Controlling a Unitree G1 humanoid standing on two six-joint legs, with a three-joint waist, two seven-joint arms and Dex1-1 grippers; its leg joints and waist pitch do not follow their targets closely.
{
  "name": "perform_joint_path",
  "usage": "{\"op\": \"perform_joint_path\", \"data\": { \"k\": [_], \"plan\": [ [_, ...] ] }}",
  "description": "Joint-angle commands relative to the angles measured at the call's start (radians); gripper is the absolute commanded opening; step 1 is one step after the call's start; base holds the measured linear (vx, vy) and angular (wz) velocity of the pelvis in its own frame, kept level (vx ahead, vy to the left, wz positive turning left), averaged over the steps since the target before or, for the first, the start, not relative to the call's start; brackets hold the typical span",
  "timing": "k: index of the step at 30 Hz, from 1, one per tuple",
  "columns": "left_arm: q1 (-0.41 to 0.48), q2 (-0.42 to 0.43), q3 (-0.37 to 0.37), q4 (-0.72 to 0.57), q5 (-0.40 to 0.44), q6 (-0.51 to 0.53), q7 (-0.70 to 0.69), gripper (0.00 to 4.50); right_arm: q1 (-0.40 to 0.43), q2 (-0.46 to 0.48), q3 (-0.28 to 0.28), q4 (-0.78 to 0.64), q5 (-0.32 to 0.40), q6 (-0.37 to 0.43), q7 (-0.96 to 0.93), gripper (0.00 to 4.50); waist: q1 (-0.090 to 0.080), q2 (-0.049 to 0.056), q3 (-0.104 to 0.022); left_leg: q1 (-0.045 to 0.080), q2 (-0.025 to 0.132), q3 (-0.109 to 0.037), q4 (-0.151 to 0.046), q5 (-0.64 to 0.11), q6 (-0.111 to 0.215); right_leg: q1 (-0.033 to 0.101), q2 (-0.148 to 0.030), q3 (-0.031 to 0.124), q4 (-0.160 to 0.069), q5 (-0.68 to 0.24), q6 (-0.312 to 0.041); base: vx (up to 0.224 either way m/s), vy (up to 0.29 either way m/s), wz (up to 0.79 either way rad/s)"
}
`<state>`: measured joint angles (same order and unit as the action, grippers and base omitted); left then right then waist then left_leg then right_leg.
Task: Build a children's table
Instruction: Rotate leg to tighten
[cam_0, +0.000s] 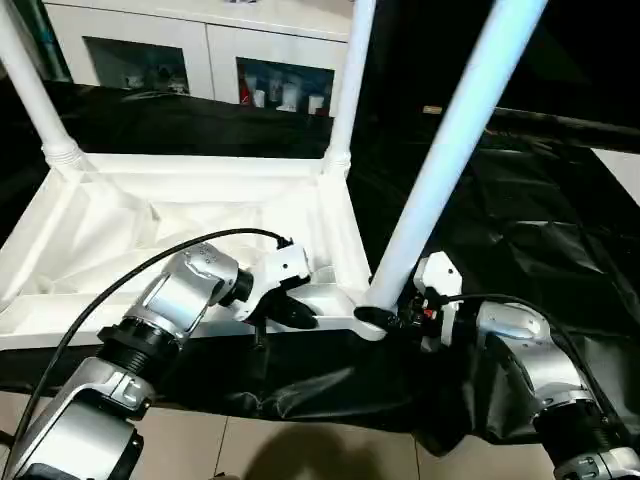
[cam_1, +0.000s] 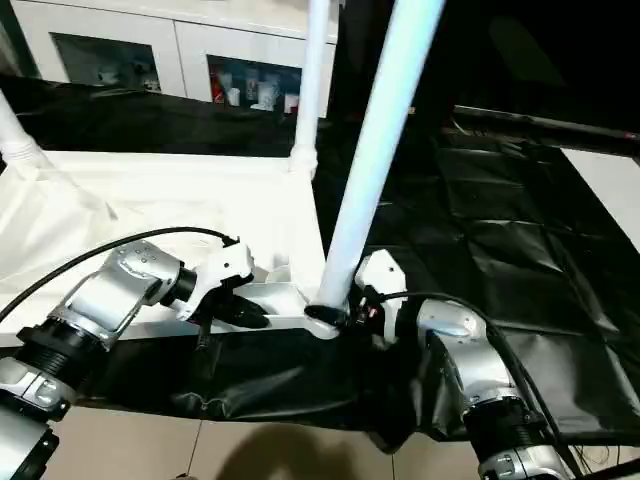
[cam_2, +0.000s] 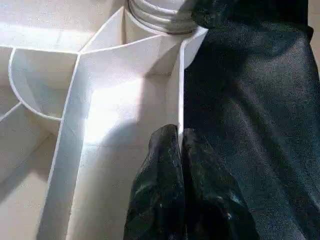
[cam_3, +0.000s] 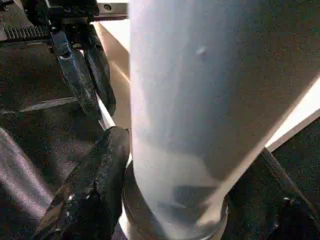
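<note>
The children's table lies upside down on the black cloth, its white ribbed top (cam_0: 200, 230) facing up. Two legs (cam_0: 345, 90) stand in the far corner sockets. A third leg (cam_0: 450, 150) rises tilted from the near right corner socket (cam_2: 160, 15). My right gripper (cam_0: 385, 320) is shut on this leg's base (cam_3: 200, 100), one finger (cam_3: 95, 195) on each side. My left gripper (cam_0: 295, 315) is shut on the top's near rim (cam_2: 179, 100), just left of that socket, with its fingers (cam_2: 165, 165) pinching the thin wall.
A white cabinet with glass doors (cam_0: 180, 50) stands behind the black-draped work table (cam_0: 540, 230). The draped cloth hangs over the near edge, with tiled floor (cam_0: 250, 450) below. A black cable (cam_0: 130, 280) arcs over my left forearm.
</note>
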<state>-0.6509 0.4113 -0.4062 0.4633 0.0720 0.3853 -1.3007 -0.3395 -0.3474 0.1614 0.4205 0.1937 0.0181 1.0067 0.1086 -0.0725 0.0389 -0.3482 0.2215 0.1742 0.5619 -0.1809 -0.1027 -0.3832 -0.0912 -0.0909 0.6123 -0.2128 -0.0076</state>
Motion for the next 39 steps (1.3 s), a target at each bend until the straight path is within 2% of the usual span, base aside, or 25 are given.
{"op": "perform_joint_path", "data": {
  "k": [1, 4, 7, 14, 20, 33, 36, 37, 39],
  "plan": [
    [0.027, -0.009, -0.052, 0.023, 0.014, 0.017, -0.012, 0.0, 0.022, -0.006, 0.024, 0.011, -0.007, 0.024, 0.02, 3.23, -0.001, 0.011, -0.053, 0.003, 0.015, 0.004, -0.055, -0.126, 0.042, 0.051, -0.052, 0.053, -0.057, -0.015, -0.236, 0.0, 0.0, 0.0],
    [0.026, -0.009, -0.05, 0.026, 0.015, 0.015, -0.01, 0.0, 0.021, -0.007, 0.034, 0.018, -0.049, -0.005, -0.017, 3.48, -0.001, 0.013, -0.053, 0.003, 0.015, 0.004, -0.056, -0.129, 0.037, 0.05, -0.052, 0.052, -0.058, -0.023, -0.232, 0.0, 0.0, 0.0],
    [0.024, -0.01, -0.049, 0.028, 0.016, 0.014, -0.009, 0.0, 0.02, -0.01, 0.043, 0.025, -0.068, -0.016, -0.02, 3.48, -0.001, 0.014, -0.051, 0.005, 0.016, 0.003, -0.057, -0.144, 0.028, 0.048, -0.052, 0.052, -0.059, -0.044, -0.228, 0.0, 0.0, 0.0],
    [0.022, -0.007, -0.047, 0.031, 0.018, 0.013, -0.007, 0.0, 0.025, -0.011, 0.041, 0.032, -0.064, -0.012, -0.016, 3.48, -0.001, 0.014, -0.053, 0.003, 0.015, 0.003, -0.055, -0.138, 0.034, 0.051, -0.051, 0.053, -0.057, -0.019, -0.232, 0.0, 0.0, 0.0],
    [0.022, -0.005, -0.048, 0.031, 0.018, 0.012, -0.006, 0.0, 0.02, -0.004, 0.026, 0.043, -0.052, -0.002, -0.017, 2.81, 0.0, 0.015, -0.053, 0.004, 0.015, 0.003, -0.055, -0.144, 0.034, 0.051, -0.051, 0.052, -0.057, -0.02, -0.237, 0.0, 0.0, 0.0],
    [0.029, -0.002, -0.049, 0.026, 0.018, 0.015, -0.005, 0.0, 0.029, 0.001, 0.026, 0.045, -0.048, -0.005, -0.016, 2.64, -0.001, 0.014, -0.05, 0.004, 0.015, 0.003, -0.056, -0.148, 0.036, 0.049, -0.05, 0.053, -0.058, -0.027, -0.234, 0.0, 0.0, 0.0],
    [0.027, -0.022, -0.035, 0.043, 0.015, 0.014, 0.028, 0.0, 0.023, 0.023, 0.007, 0.07, -0.061, -0.014, -0.089, 2.64, -0.002, 0.016, -0.047, 0.005, 0.015, 0.004, -0.057, -0.156, 0.032, 0.047, -0.051, 0.053, -0.06, -0.041, -0.234, 0.0, 0.0, 0.0],
    [0.02, -0.047, -0.02, 0.064, 0.015, 0.018, 0.073, 0.0, 0.011, 0.047, -0.016, 0.1, -0.067, -0.013, -0.162, 2.64, -0.002, 0.016, -0.047, 0.005, 0.015, 0.003, -0.058, -0.166, 0.029, 0.047, -0.051, 0.052, -0.062, -0.055, -0.232, 0.0, 0.0, 0.0],
    [-0.003, -0.105, 0.014, 0.126, 0.023, 0.026, 0.192, 0.0, -0.008, 0.101, -0.061, 0.154, -0.068, -0.011, -0.297, 2.64, -0.005, 0.015, -0.04, 0.006, 0.014, 0.004, -0.062, -0.21, 0.012, 0.042, -0.053, 0.053, -0.072, -0.14, -0.218, 0.0, 0.0, 0.0]
  ]
}}
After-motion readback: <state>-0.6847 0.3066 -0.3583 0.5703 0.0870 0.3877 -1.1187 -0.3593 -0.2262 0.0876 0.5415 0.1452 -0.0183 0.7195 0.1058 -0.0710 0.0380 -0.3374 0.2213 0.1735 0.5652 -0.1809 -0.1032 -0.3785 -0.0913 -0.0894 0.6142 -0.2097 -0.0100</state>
